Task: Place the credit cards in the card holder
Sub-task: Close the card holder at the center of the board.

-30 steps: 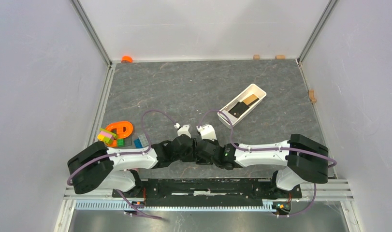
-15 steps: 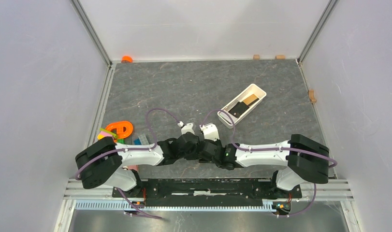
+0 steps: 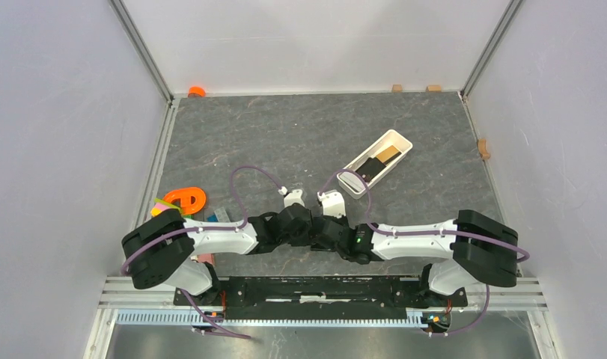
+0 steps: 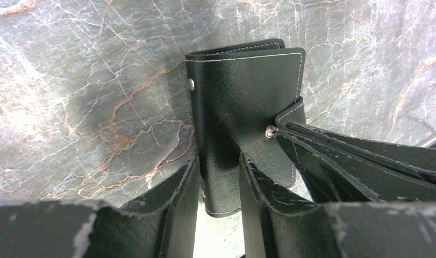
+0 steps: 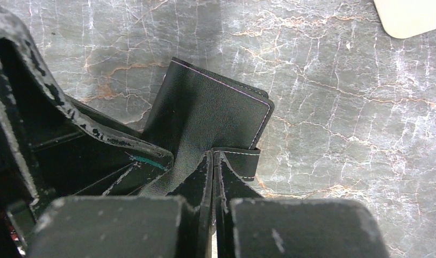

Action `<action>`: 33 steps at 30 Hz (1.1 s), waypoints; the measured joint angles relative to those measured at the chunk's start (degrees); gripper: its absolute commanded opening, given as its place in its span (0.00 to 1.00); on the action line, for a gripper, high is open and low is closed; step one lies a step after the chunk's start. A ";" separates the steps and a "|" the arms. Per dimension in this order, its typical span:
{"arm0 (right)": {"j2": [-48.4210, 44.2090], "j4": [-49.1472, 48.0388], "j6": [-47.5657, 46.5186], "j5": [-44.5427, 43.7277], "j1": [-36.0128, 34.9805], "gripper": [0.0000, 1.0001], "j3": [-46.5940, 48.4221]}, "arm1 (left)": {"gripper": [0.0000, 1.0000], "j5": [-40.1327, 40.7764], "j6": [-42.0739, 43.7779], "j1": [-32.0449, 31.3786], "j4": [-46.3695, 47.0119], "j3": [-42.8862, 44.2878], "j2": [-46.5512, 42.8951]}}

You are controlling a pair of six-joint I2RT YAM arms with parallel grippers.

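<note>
The black card holder point(image 4: 242, 102) lies closed on the grey table, hidden under both grippers in the top view. My left gripper point(image 4: 218, 161) is shut on its near end, one finger at the spine edge, the other over the front cover. My right gripper point(image 5: 213, 156) is shut on the holder's snap tab point(image 5: 240, 161); the left wrist view shows its fingers point(image 4: 334, 156) beside the snap. In the top view the two grippers meet at the table's near middle point(image 3: 313, 226). Two credit cards, one black point(image 3: 369, 170) and one tan point(image 3: 390, 154), lie in the white tray point(image 3: 396, 138).
A pile of coloured toys with an orange ring point(image 3: 184, 200) and a blue ridged block point(image 3: 219, 217) sits by the left arm. Small wooden blocks point(image 3: 397, 87) and an orange cap point(image 3: 196, 91) lie along the far edge. The tray's corner point(image 5: 414, 16) shows in the right wrist view.
The left arm has swung right, up against the right gripper, and its jaws have narrowed onto the card holder. The right gripper stayed shut and shifted slightly right.
</note>
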State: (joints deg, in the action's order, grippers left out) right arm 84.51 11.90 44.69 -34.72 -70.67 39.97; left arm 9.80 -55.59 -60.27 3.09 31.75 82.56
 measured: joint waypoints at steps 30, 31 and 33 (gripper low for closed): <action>-3.26 -7.61 -0.68 0.68 1.05 0.00 -4.96 | 0.40 0.46 0.00 -0.31 -0.79 1.25 1.03; -3.08 -7.65 -0.81 0.70 1.05 0.00 -4.96 | 0.40 0.46 0.00 -0.31 -0.79 1.27 1.05; -2.91 -7.82 -1.01 0.70 1.05 0.00 -4.96 | 0.40 0.52 0.00 -0.35 -0.83 1.29 1.07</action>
State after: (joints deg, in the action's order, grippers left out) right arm 81.60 4.08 43.68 -34.02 -69.63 35.00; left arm 10.33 -55.59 -60.62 2.26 33.04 83.64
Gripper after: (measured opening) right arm 0.006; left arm 0.397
